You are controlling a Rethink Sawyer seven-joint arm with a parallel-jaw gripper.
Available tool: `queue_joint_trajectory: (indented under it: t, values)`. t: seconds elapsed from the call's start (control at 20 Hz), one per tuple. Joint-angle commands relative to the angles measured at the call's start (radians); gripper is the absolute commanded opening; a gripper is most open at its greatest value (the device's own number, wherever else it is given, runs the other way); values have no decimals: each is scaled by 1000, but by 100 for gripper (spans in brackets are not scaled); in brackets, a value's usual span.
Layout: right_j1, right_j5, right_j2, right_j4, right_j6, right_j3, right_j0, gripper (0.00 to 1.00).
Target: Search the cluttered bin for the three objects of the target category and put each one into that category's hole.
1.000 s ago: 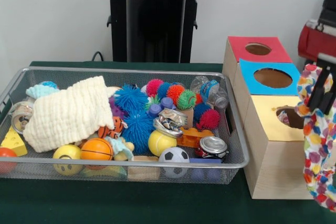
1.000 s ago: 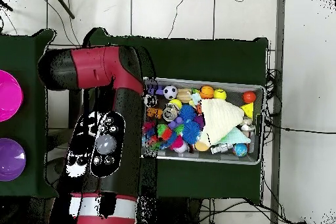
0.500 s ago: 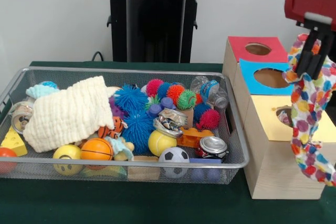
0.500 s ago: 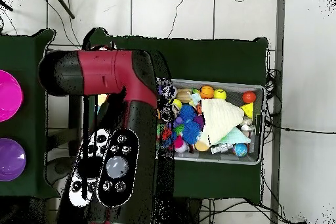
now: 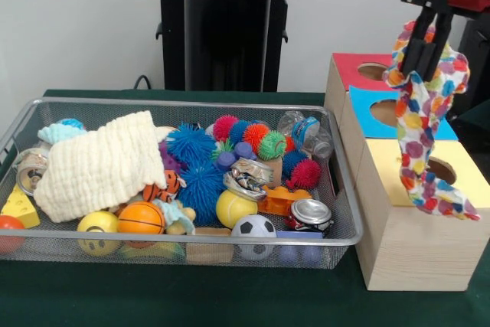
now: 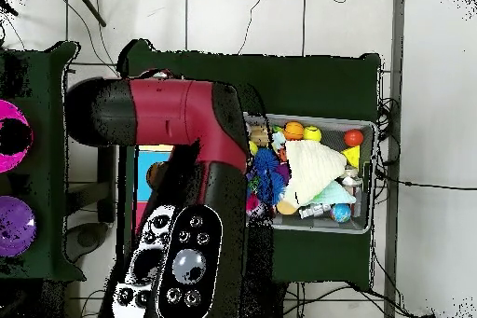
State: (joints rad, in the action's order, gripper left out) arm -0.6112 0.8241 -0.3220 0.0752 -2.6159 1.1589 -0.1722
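While gripped, cloth [image 5: 423, 124] above box [image 5: 413, 246].

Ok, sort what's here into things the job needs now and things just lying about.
In use: tool, shut on the spotted cloth; hole box; wire bin; cream cloth in it.

Lying about: soccer ball, crushed can, spiky balls.

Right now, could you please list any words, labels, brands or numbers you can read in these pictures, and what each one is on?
None can be read.
The crushed metal cans and the clear plastic bottle with a blue label in the wire mesh bin carry print too small and blurred to read.
The wooden box with coloured tops bears no text.
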Motion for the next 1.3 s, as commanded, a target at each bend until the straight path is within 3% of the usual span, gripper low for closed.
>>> queue_joint_trajectory:
  t: [0.05, 0.4, 1.3]
  values:
    - [-32, 47, 72, -27, 43, 179, 40, 0]
    - [-64, 51, 83, -25, 51, 221, 44, 0]
    - [-49, -37, 101, -13, -12, 290, 31, 0]
